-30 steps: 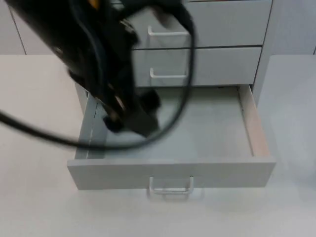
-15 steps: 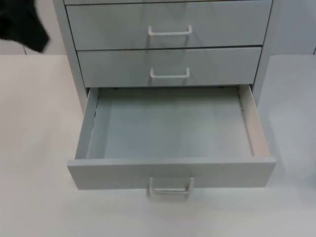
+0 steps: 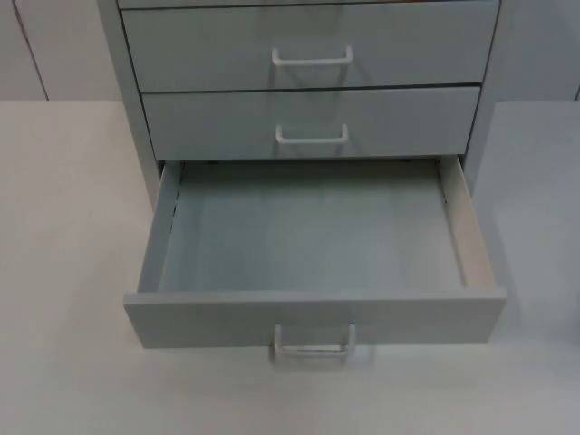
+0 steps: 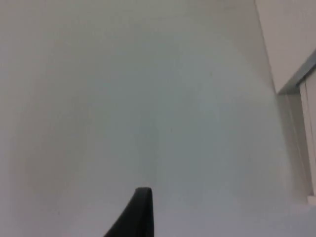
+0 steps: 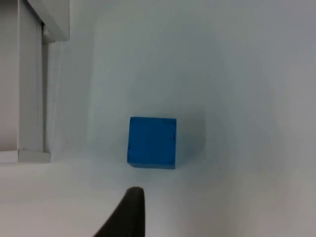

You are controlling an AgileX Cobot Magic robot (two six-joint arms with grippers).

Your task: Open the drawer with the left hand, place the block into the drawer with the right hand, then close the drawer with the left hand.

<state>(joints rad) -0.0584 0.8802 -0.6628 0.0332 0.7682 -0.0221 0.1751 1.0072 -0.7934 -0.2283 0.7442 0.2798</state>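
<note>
The grey cabinet's (image 3: 308, 109) bottom drawer (image 3: 308, 231) stands pulled far out in the top view, and its inside is bare. Its white handle (image 3: 314, 343) faces the table's front. A blue block (image 5: 152, 142) rests on the white table in the right wrist view, just ahead of my right gripper (image 5: 129, 212) and a short way from the cabinet's side (image 5: 29, 74). My left gripper (image 4: 140, 215) hangs over bare table with nothing near it, and an edge of the cabinet (image 4: 301, 123) lies off to one side.
Two upper drawers (image 3: 310, 56) of the cabinet are closed, each with a white handle. White table (image 3: 63, 272) stretches on both sides of the open drawer and in front of it.
The left arm, over the drawer's left side a second ago, has pulled back up and to the left, out of the top view. The drawer has stayed open.
</note>
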